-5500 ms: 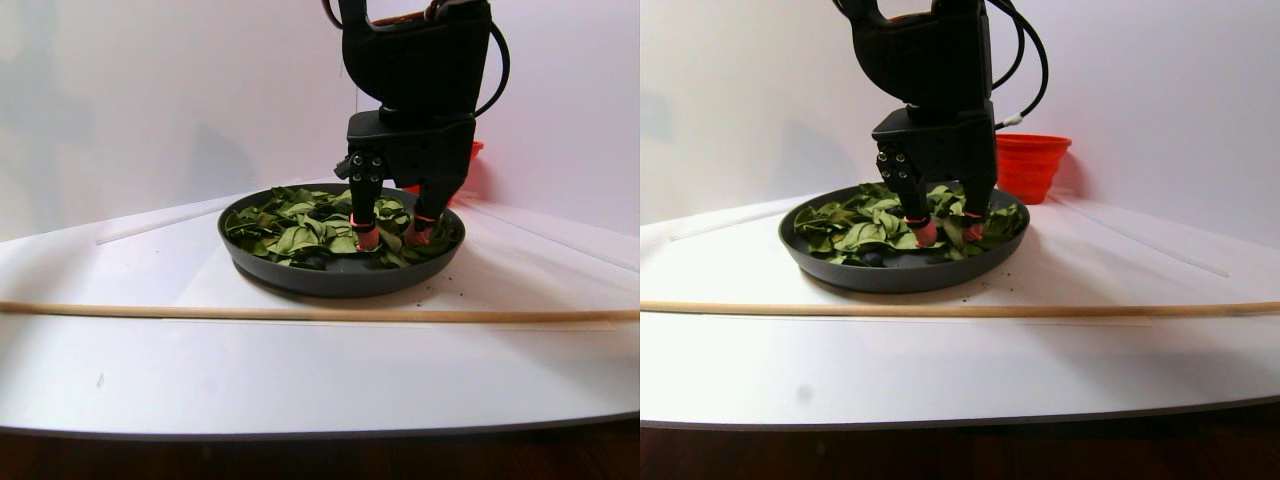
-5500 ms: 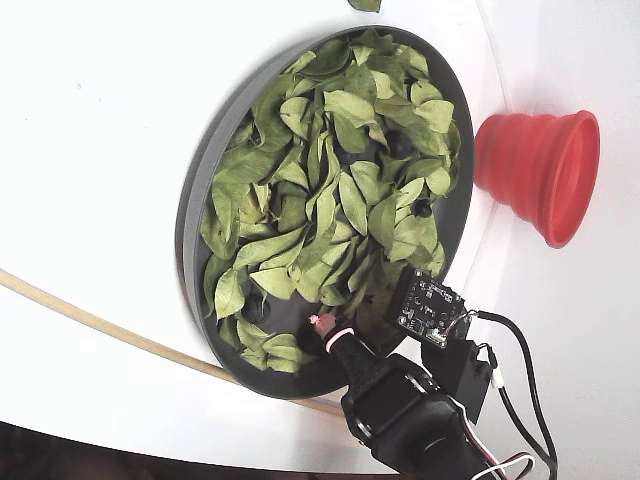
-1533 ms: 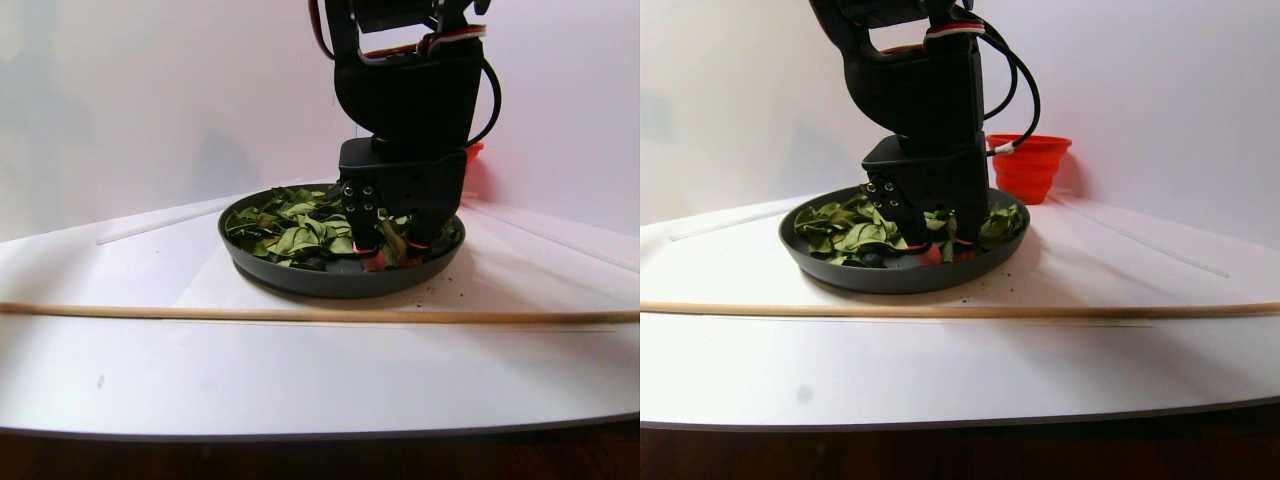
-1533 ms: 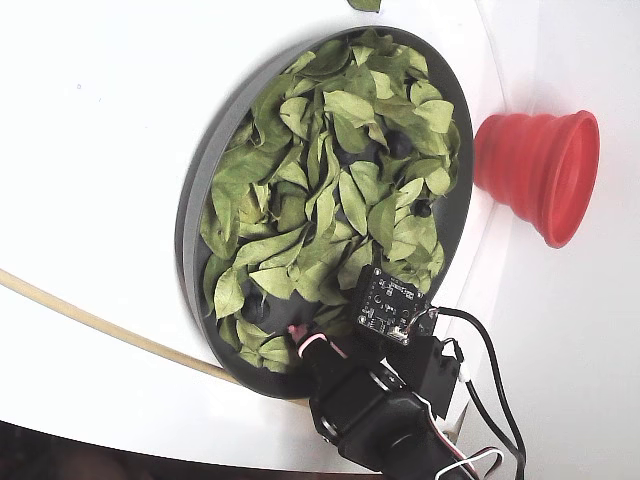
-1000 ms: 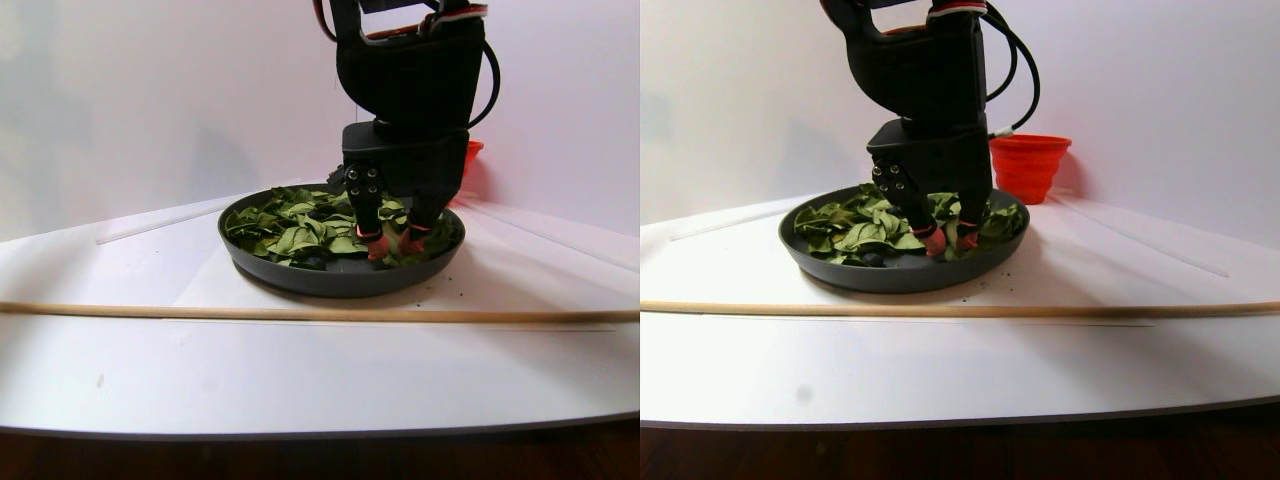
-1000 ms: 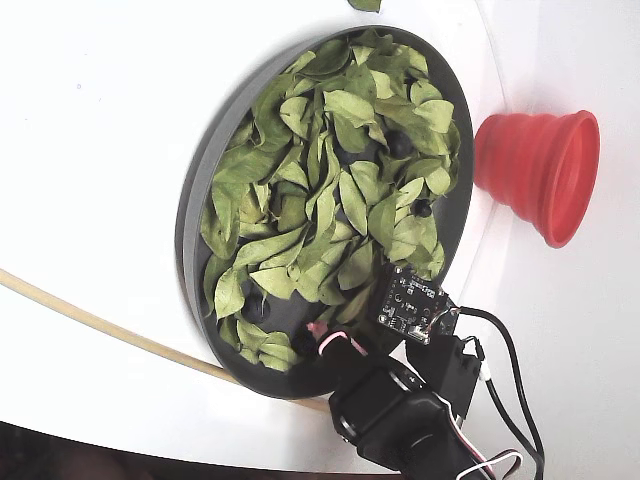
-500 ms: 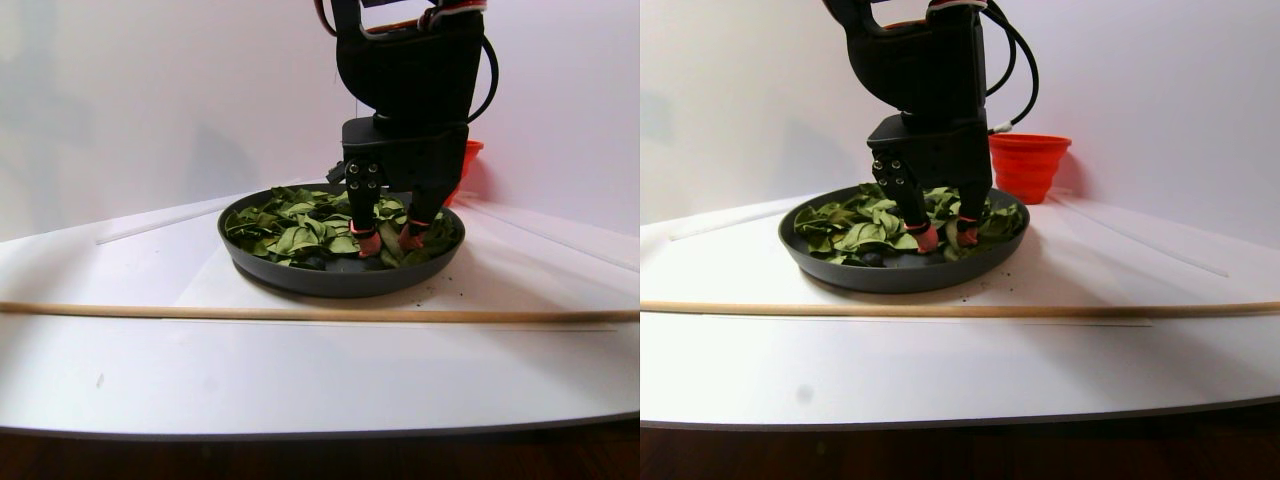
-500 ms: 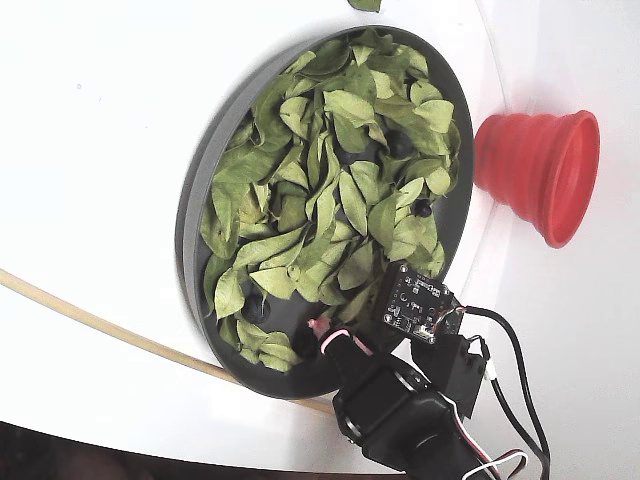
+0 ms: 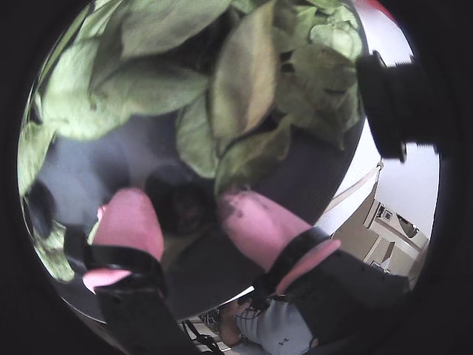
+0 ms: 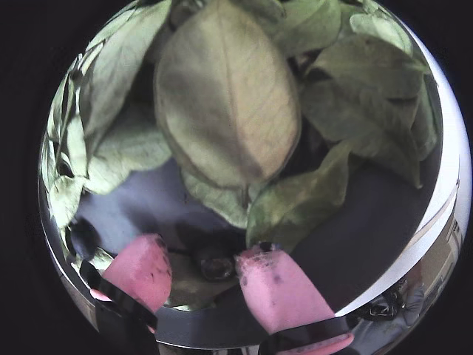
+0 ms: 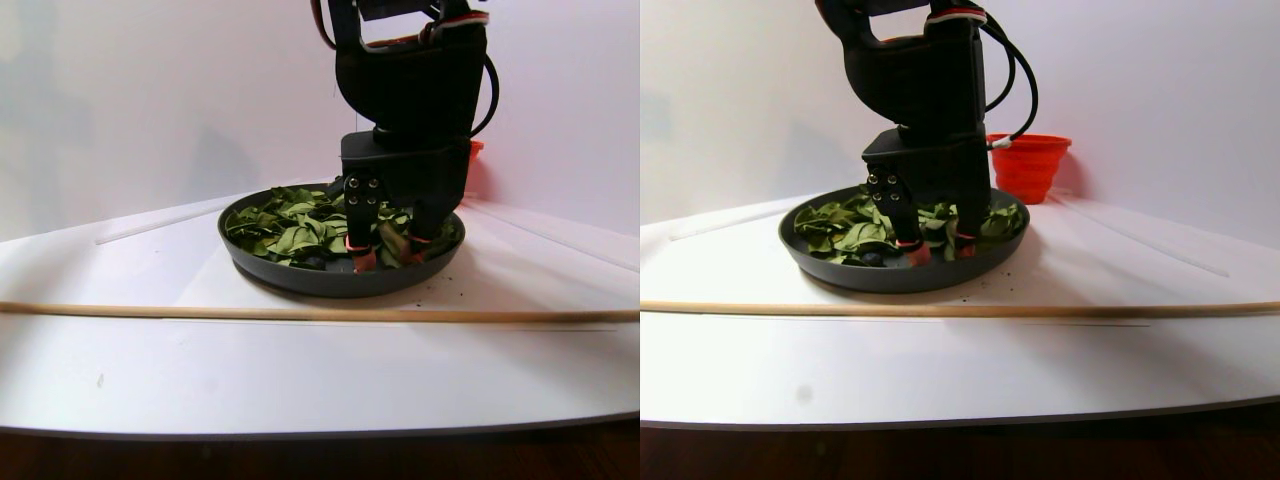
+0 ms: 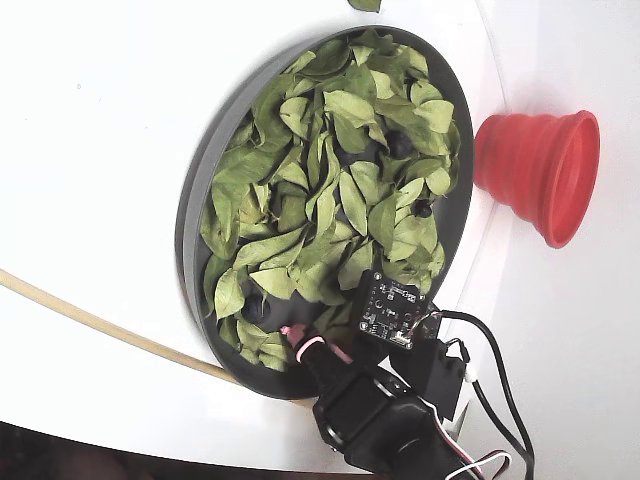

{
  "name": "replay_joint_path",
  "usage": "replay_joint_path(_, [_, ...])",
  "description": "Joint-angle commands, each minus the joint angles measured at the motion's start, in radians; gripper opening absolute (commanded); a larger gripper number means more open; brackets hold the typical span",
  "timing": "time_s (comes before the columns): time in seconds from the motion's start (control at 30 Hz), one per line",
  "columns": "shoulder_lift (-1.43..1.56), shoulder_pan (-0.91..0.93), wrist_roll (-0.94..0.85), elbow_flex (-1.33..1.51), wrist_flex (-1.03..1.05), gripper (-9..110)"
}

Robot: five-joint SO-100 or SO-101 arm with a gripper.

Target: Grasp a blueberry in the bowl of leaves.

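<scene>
Blueberry, dark and round, sits on the bare floor of the grey bowl at the edge of the green leaves. Gripper is spread, its pink fingertips flanking the berry without visibly pinching it.

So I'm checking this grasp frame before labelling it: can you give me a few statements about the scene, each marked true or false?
1. The gripper is down inside the bowl. True.
2. A dark blueberry sits between the pink fingertips. True.
3. The fingers are fully closed, tip to tip. False: a gap remains, with the berry in it.
4. The red cup stands inside the bowl. False: it lies outside, beside the rim.
5. Leaves cover most of the bowl. True.
</scene>
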Motion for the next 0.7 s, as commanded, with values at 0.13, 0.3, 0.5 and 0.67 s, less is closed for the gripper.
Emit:
replay_joint_path(0.13, [-0.020,0.020,0.000,-0.018,-0.002,17])
replay_joint_path(0.3, [-0.038,0.028,-0.005,-0.031,-0.002,15])
replay_joint_path(0.5, [-0.061,0.032,-0.008,-0.051,-0.003,12])
replay_joint_path(0.67, [-0.075,0.035,-0.012,-0.064,-0.003,10])
